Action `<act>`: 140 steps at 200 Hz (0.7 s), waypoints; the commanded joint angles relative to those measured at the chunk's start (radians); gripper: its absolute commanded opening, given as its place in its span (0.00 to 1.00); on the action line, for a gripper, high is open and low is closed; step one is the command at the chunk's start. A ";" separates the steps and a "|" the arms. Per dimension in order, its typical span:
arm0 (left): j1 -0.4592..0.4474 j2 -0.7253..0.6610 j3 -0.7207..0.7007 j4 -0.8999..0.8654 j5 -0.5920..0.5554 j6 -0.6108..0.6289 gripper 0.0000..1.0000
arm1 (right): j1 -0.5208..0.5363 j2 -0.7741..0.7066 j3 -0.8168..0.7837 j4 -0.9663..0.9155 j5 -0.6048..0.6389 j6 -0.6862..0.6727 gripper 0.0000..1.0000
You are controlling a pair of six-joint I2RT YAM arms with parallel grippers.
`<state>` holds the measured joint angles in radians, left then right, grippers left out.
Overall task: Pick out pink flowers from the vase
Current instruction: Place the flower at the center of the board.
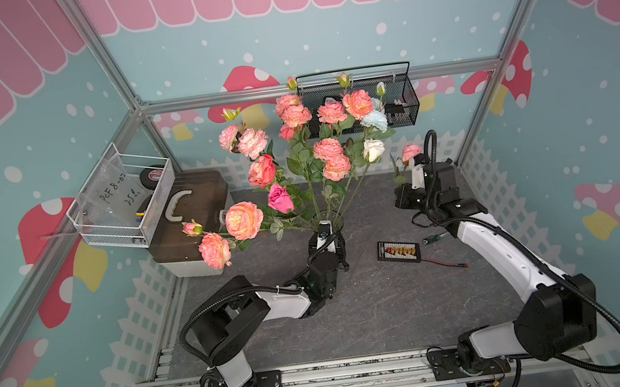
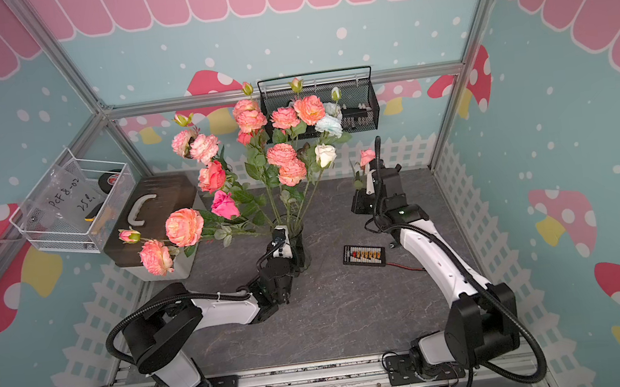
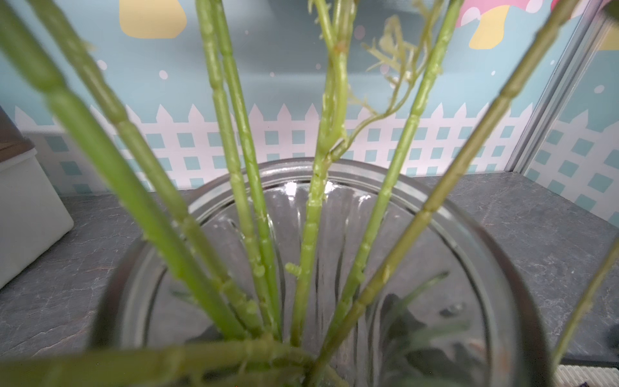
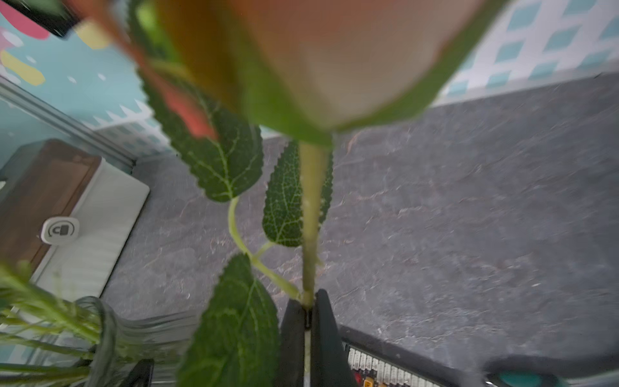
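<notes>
**One out, the rest in**

The left tool (image 1: 324, 238) is clamped round the vase (image 2: 300, 243) in the middle of the desk (image 1: 373, 306), fingers hidden; its wrist view gives only rim and stems. The pink flowers (image 1: 327, 149) fan out above. Further right, the right tool (image 4: 308, 308) pinches one pink flower (image 1: 411, 152) by the stem, bloom blurry up close.

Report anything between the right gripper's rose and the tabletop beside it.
Nothing visible. The right gripper holds the rose by its stem, next to bare table; the vase stands apart, off to one side.
</notes>
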<state>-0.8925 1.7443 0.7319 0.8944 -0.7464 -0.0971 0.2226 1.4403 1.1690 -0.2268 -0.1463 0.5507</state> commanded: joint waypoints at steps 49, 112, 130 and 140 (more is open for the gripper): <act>-0.029 0.035 -0.003 -0.121 0.019 0.007 0.00 | 0.000 0.033 -0.137 0.217 -0.041 0.071 0.38; -0.031 0.042 0.000 -0.138 0.028 -0.002 0.00 | 0.115 -0.189 -0.224 0.283 -0.298 -0.133 0.38; -0.031 0.041 -0.004 -0.141 0.028 -0.001 0.00 | 0.222 -0.228 -0.204 0.241 -0.394 -0.240 0.34; -0.032 0.041 -0.006 -0.141 0.028 0.000 0.00 | 0.276 -0.237 -0.177 0.224 -0.425 -0.279 0.34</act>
<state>-0.9104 1.7447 0.7364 0.8787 -0.7593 -0.0898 0.3950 1.2339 0.9627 0.0128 -0.4019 0.4309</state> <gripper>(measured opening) 0.608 0.346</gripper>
